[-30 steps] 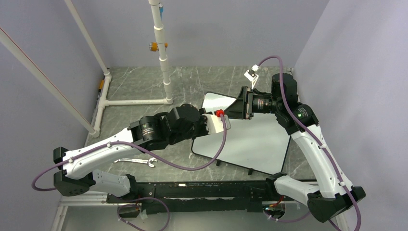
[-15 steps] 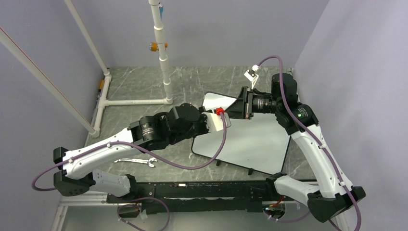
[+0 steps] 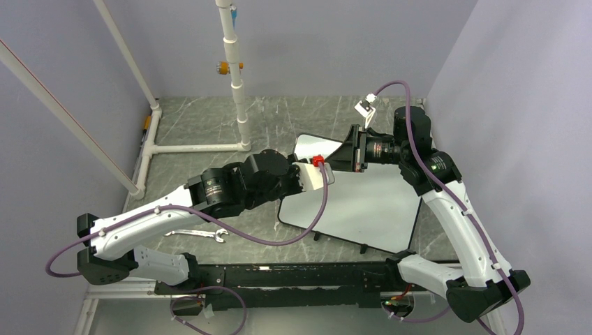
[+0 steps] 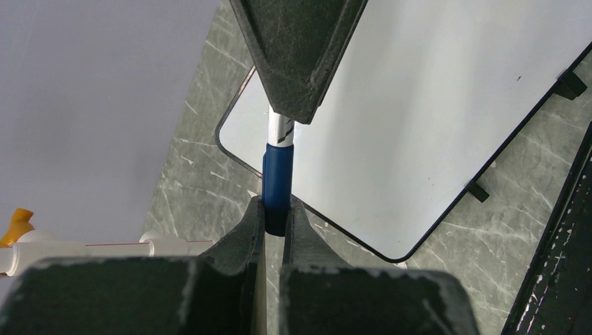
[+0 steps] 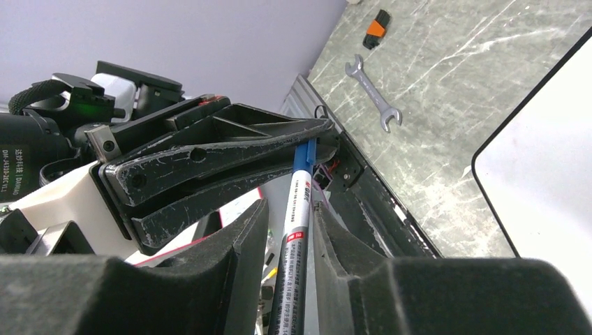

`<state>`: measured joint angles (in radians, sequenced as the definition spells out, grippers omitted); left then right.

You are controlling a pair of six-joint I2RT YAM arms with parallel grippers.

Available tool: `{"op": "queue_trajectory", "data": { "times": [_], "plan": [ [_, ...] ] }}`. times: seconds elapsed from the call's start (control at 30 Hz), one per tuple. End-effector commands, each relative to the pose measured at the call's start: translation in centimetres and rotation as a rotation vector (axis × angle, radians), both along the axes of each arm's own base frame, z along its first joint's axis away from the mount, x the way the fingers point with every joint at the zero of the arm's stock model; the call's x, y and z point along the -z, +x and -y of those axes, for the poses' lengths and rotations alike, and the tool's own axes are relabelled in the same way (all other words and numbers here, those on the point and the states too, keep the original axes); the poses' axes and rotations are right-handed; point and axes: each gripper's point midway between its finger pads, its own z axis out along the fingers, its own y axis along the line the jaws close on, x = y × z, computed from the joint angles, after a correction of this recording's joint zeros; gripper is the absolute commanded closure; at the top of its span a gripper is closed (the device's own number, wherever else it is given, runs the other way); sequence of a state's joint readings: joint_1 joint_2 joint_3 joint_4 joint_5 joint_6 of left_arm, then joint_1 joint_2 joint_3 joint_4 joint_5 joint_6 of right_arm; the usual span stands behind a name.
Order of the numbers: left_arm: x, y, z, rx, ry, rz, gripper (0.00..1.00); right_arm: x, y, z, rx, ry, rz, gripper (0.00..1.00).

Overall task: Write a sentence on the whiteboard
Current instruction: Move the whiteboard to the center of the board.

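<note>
While both arms reach in over the far left corner of the whiteboard [image 3: 370,202], the left one alone holds a marker [image 5: 299,188], above the board and not touching it. From where I stand the left gripper [image 4: 278,216] has its two fingers pressed together on the blue cap [image 4: 277,174], with no gap showing on either side. The right gripper [image 5: 290,213] meets it head on from the board's far side, its fingers still part open around the white printed barrel, so the pen bridges the two sets of fingertips.

The whiteboard lies flat on the grey marbled table [image 3: 209,125], towards the right arm's side and turned a little askew. Its glossy white face is up and its thin black rim and small black feet show along the near edge. In the left wrist view the board's rounded corner sits just behind the pen.

Off the board's left side, well apart from it, a small silver wrench [image 3: 199,234] lies on the table near the left arm's base. Beyond the board's far left corner stands a white pipe frame [image 3: 241,105], and a little orange and black piece [image 5: 377,24] lies further out on the table past the wrench.
</note>
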<state>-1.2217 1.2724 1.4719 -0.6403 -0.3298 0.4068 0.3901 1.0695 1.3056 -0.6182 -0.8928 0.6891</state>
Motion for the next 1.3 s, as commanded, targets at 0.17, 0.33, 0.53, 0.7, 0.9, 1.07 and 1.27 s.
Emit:
{"op": "queue_trajectory", "data": {
  "times": [0.17, 0.33, 0.53, 0.7, 0.9, 1.07, 1.27],
  "plan": [
    [-1.7, -0.7, 0.2, 0.024, -0.047, 0.037, 1.00, -0.6, 0.9, -0.3, 0.036, 0.008, 0.027, 0.67],
    [-1.2, -0.7, 0.5, 0.020, -0.036, 0.038, 1.00, -0.5, 1.0, -0.2, 0.050, 0.007, 0.024, 0.68],
    [-1.1, -0.6, 0.6, 0.014, -0.035, 0.044, 1.00, -0.2, 0.9, -0.2, 0.048, 0.003, 0.019, 0.75],
    [-1.4, -0.3, 0.7, 0.002, -0.036, 0.059, 1.00, 0.3, 0.5, -0.2, 0.028, -0.012, 0.009, 0.84],
    [-1.8, 0.3, 0.5, -0.038, -0.049, 0.073, 0.95, 0.2, 0.3, -0.1, 0.031, -0.010, 0.016, 0.97],
    [-2.1, 0.0, -0.3, -0.041, -0.057, 0.068, 0.52, -0.5, 0.3, 0.1, 0.050, -0.005, 0.042, 1.00],
    [-0.8, -1.4, -2.0, -0.003, -0.001, 0.003, 0.40, -1.3, 0.3, 0.5, 0.072, -0.012, 0.089, 1.00]
  ]
}}
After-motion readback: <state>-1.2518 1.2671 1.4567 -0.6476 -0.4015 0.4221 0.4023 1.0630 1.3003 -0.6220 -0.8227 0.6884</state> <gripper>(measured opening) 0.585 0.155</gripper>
